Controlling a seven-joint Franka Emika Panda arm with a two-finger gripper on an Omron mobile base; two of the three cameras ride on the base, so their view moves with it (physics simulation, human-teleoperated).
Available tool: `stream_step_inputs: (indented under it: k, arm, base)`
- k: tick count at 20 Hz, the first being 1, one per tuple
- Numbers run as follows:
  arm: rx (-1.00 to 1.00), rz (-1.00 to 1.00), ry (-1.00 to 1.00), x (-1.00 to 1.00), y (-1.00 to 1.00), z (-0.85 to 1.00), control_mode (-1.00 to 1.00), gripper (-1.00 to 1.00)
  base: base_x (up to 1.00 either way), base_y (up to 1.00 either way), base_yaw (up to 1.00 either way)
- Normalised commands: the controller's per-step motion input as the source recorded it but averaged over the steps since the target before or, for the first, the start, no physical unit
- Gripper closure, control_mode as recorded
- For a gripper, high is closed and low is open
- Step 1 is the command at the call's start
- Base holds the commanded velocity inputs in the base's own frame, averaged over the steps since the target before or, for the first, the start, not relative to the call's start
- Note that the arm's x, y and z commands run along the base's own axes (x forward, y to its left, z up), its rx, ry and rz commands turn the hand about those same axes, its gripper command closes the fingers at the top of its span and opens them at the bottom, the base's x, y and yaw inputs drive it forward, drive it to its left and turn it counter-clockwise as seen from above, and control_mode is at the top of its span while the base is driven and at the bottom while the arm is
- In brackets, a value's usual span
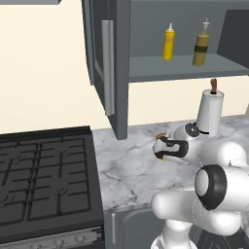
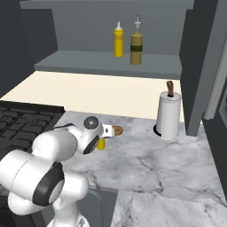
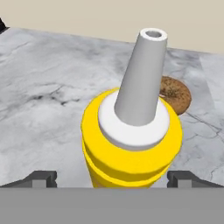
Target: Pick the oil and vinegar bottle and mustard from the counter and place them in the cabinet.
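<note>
Claw [image 3: 112, 178] fully open, holding nothing, tips either side of a yellow squeeze bottle [image 3: 131, 144] standing on the counter [image 3: 39, 109], not touching it. Bagel [image 3: 176, 94] just beyond the bottle. Mustard [image 2: 118, 41] and oil and vinegar bottle [image 2: 136, 43] stand side by side on the cabinet [image 2: 111, 64] shelf, well above and beyond the claw.

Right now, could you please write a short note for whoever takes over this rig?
The gripper is open, fingers either side of the mustard, not closed on it.
The mustard stands upright on the marble counter, a bagel just behind it.
The oil and vinegar bottle stands on the cabinet shelf beside a second yellow squeeze bottle.
Done: oil and vinegar bottle shelved.
Left: grip the mustard, lift it to the shelf.
</note>
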Motion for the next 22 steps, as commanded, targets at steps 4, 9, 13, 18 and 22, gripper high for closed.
stream_step_inputs:
  k: [4,9,13,18,22]
  arm:
    - [0.00,0.00,-0.02,0.13,0.00,-0.03,-1.00,-1.00]
    - [0.00,0.00,-0.02,0.11,0.00,-0.06,-1.00,1.00]
    - [0.00,0.00,-0.04,0.00,0.00,-0.07,-1.00,1.00]
    - [0.00,0.00,-0.08,-0.02,0.00,0.21,-1.00,1.00]
    - [0.00,0.00,-0.05,-0.01,0.08,0.70,-1.00,1.00]
  base:
    - [0.00,0.00,0.00]
    - [0.00,0.00,0.00]
    - [0.00,0.00,0.00]
    - [0.00,0.00,0.00]
    - [0.00,0.00,0.00]
